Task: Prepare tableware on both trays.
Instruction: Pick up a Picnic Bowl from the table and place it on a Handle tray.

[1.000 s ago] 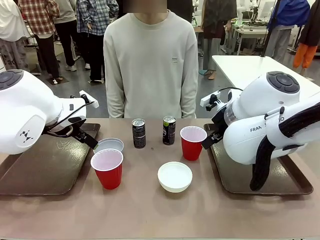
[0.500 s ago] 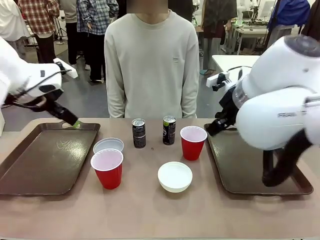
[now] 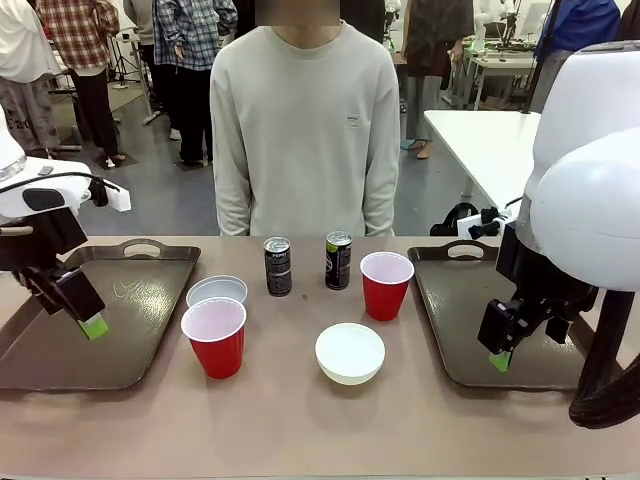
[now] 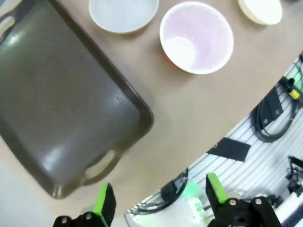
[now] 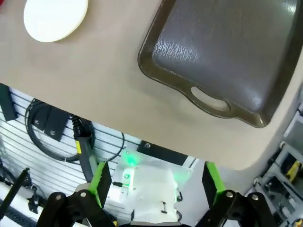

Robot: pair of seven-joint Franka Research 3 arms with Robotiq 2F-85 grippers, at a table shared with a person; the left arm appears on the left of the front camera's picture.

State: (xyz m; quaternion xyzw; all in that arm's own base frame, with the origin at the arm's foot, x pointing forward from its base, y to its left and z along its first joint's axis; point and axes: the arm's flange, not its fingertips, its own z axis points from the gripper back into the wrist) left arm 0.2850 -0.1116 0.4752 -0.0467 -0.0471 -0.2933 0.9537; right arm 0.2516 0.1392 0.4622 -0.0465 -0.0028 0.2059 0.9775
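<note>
Left gripper (image 4: pixel 160 196) is seen above the left tray (image 3: pixel 60 365), jaws spread wide, nothing gripped. Right gripper (image 5: pixel 155 183) is seen above the right tray (image 3: pixel 455 345), jaws likewise wide, nothing gripped.

All tableware is noted on the table (image 3: pixel 300 430) between the trays:
- left can (image 3: pixel 277 266)
- right can (image 3: pixel 338 260)
- far red cup (image 3: pixel 385 285)
- near red cup (image 3: pixel 214 337)
- far white bowl (image 3: pixel 217 291)
- near white bowl (image 3: pixel 350 353)

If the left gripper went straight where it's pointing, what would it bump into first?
Probably the bare table beside the left tray's near corner. The left gripper points downward, but depth is unclear, so it might clip the tray's rim instead.
</note>
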